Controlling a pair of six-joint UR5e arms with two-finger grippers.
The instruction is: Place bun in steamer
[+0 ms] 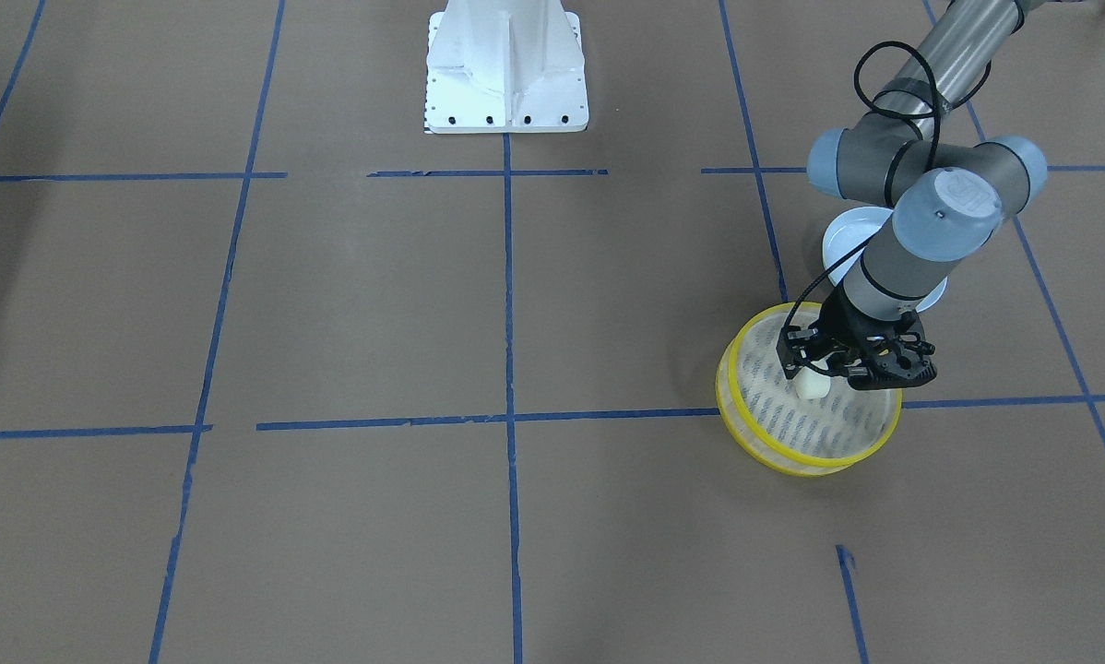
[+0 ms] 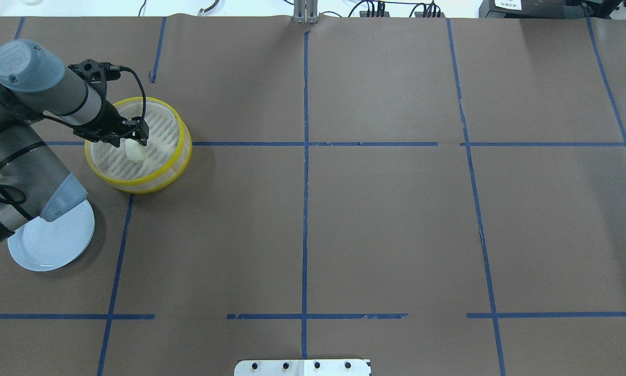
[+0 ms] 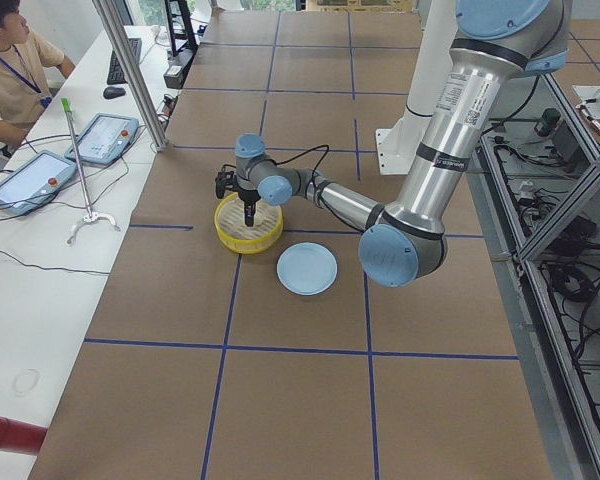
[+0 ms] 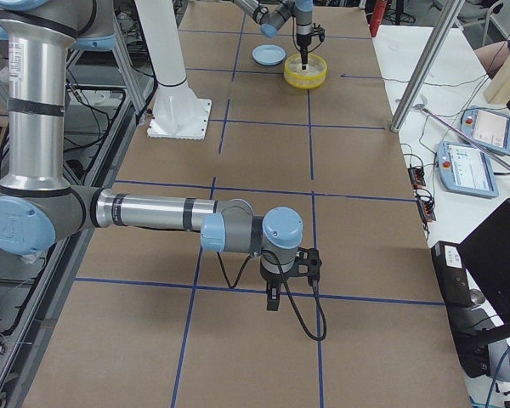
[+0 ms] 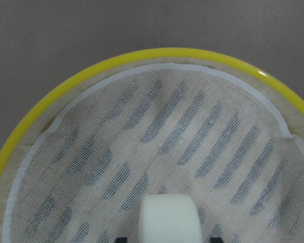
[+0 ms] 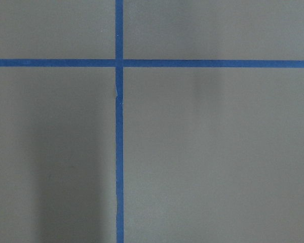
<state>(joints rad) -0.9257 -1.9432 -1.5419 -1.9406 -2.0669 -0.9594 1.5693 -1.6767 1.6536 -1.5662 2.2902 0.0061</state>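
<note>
The steamer (image 1: pixel 786 458) is a round basket with yellow rims, also in the overhead view (image 2: pixel 151 186) and the left wrist view (image 5: pixel 86 73). The cream-white bun (image 1: pixel 813 387) lies on its slotted base (image 2: pixel 134 152), low in the left wrist view (image 5: pixel 169 217). My left gripper (image 1: pixel 815 367) hangs right over the bun inside the basket (image 2: pixel 130 140). Its dark fingertips (image 5: pixel 120 239) stand either side of the bun with a small gap, so it looks open. My right gripper (image 4: pixel 273 302) shows only in the exterior right view, low over bare table; it is open.
A pale blue empty plate (image 2: pixel 57 245) lies beside the steamer, partly under the left arm (image 1: pixel 848 242). The white robot base (image 1: pixel 506 69) stands at the table's middle edge. Blue tape lines cross the brown table. An operator sits at a side desk (image 3: pixel 10 70).
</note>
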